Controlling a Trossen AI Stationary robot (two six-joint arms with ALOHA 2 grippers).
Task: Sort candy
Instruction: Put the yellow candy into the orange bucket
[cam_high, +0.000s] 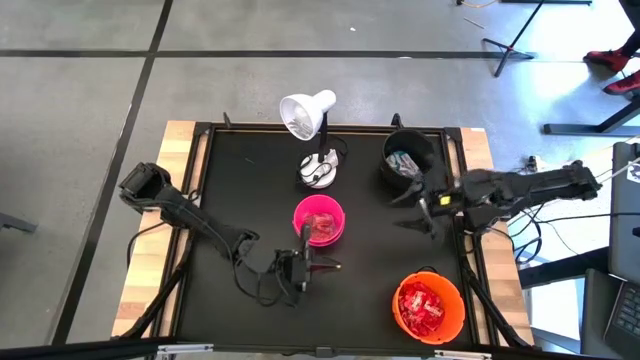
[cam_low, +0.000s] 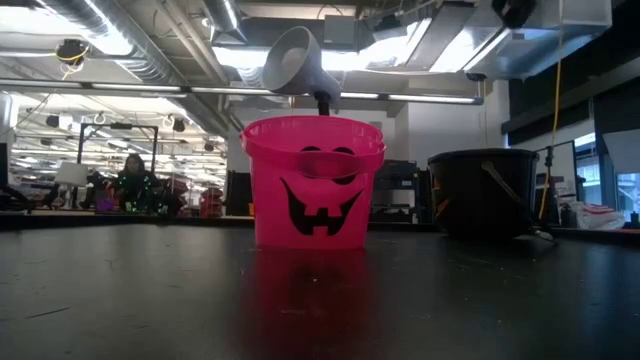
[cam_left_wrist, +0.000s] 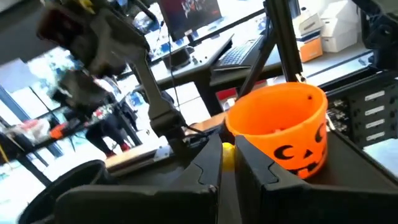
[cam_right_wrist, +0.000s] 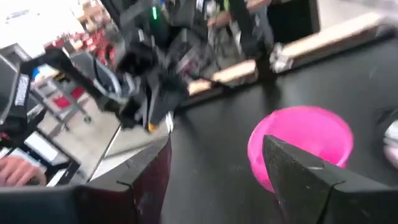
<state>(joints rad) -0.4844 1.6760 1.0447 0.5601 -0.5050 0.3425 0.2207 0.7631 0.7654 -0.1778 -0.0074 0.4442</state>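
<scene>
Red candy (cam_high: 425, 308) fills the orange bucket (cam_high: 452, 320) at the table's near right. More candy lies in the pink bucket (cam_high: 335, 212) at the middle and in the black bucket (cam_high: 392, 172) at the far right. My left gripper (cam_high: 332, 266) hovers just near of the pink bucket, level and pointing right, fingers nearly together (cam_left_wrist: 227, 163). My right gripper (cam_high: 420, 212) hangs open near the black bucket, facing the pink bucket (cam_right_wrist: 298, 140). Neither gripper shows in the low view. My left gripper shows a small yellow thing (cam_left_wrist: 228, 150) at the gap between its fingertips. I cannot tell whether the fingers hold it or whether it lies beyond them.
A white desk lamp (cam_high: 306, 114) stands on its base (cam_high: 318, 171) at the far middle, behind the pink bucket (cam_low: 313, 180). Cables trail from the left arm (cam_high: 255, 275). Bare black table lies at the near left (cam_high: 215, 300) and between the pink and orange buckets.
</scene>
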